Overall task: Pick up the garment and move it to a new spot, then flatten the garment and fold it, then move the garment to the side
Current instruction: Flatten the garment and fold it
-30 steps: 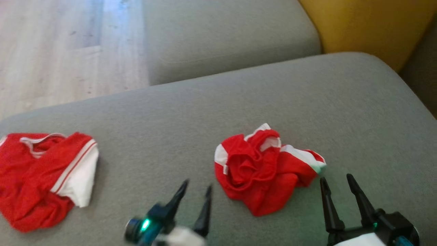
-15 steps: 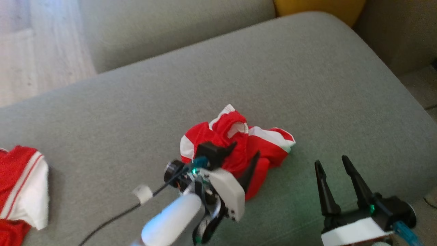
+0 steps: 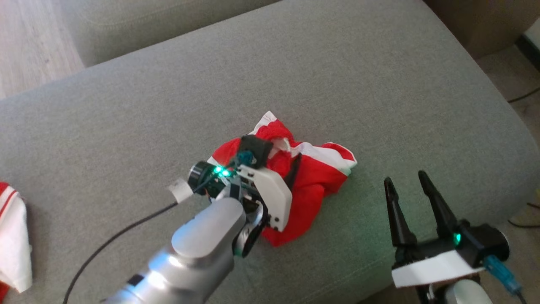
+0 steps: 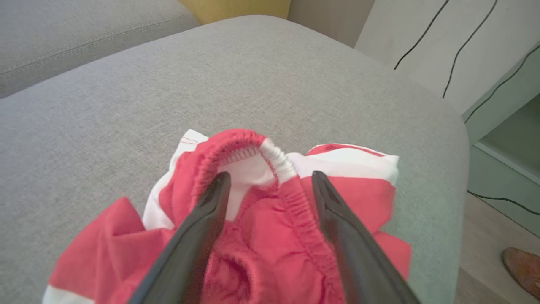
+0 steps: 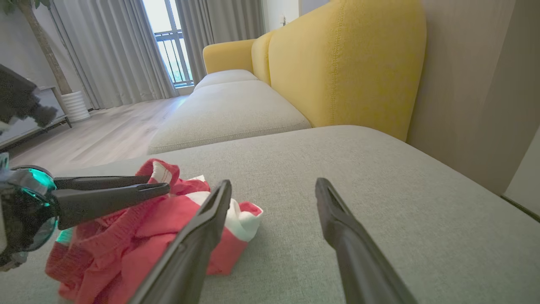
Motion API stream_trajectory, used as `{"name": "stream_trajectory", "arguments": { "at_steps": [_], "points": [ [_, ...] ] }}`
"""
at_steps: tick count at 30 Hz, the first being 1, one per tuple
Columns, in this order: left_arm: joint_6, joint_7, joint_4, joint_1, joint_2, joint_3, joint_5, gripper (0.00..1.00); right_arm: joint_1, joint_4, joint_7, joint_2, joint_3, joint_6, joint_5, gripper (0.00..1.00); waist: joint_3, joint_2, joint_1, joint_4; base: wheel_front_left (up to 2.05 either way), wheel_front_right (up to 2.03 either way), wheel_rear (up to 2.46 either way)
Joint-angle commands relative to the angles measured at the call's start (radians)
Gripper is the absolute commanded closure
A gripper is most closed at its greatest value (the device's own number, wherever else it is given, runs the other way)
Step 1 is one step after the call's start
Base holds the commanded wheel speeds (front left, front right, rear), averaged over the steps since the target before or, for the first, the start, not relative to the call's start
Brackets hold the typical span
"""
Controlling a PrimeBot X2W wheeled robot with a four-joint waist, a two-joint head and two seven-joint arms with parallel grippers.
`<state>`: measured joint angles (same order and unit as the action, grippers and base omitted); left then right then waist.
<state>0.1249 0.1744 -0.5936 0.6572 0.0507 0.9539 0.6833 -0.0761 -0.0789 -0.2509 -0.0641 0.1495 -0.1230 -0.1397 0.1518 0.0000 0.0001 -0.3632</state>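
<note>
Red garment now lies under the left claw, swung in from beside it, wide open, gripping nothing: pickup looks next. Right claw hangs open, empty.

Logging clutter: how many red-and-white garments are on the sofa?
2. The crumpled garment lies mid-cushion under the left gripper; the second garment sits at the head view's left edge, partly cut off. Others may lie beyond.

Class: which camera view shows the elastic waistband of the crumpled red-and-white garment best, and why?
The left wrist view: the waistband arches in plain sight at the tips of the open left pincer, stitching visible. In the head view the left arm covers part of it; the right wrist view shows it side-on and small.
</note>
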Motion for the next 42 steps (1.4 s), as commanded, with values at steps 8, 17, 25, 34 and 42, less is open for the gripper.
{"name": "stream_trajectory", "arguments": {
  "at_steps": [8,17,25,34,42],
  "points": [
    [0.037,-0.059,-0.060,0.129,0.000,0.005,0.077,1.00,0.079,0.027,-0.011,0.009,0.027,-0.008,-0.004,0.00,0.040,0.0000,-0.0001,0.004,0.00,0.00,0.00],
    [-0.018,-0.153,-0.083,0.182,0.000,0.046,0.124,1.00,0.088,0.015,-0.011,0.012,0.030,-0.008,-0.007,0.00,0.023,0.0000,-0.0001,0.008,0.00,0.00,0.00],
    [-0.053,-0.238,0.001,0.313,0.000,0.040,0.179,1.00,0.077,0.015,-0.011,0.013,0.031,-0.008,-0.006,0.00,-0.029,0.0000,-0.0001,-0.005,0.00,0.00,0.00],
    [-0.081,-0.253,0.110,0.536,0.014,-0.037,0.212,1.00,0.033,0.022,-0.011,0.014,0.003,-0.008,-0.002,0.00,-0.094,0.0000,-0.0001,-0.003,0.00,0.00,0.00],
    [-0.059,-0.203,0.283,0.367,0.116,-0.025,0.271,1.00,0.003,0.041,-0.011,0.014,-0.025,-0.008,0.006,0.00,-0.113,0.0000,-0.0001,0.077,0.00,0.00,0.00]
  ]
}}
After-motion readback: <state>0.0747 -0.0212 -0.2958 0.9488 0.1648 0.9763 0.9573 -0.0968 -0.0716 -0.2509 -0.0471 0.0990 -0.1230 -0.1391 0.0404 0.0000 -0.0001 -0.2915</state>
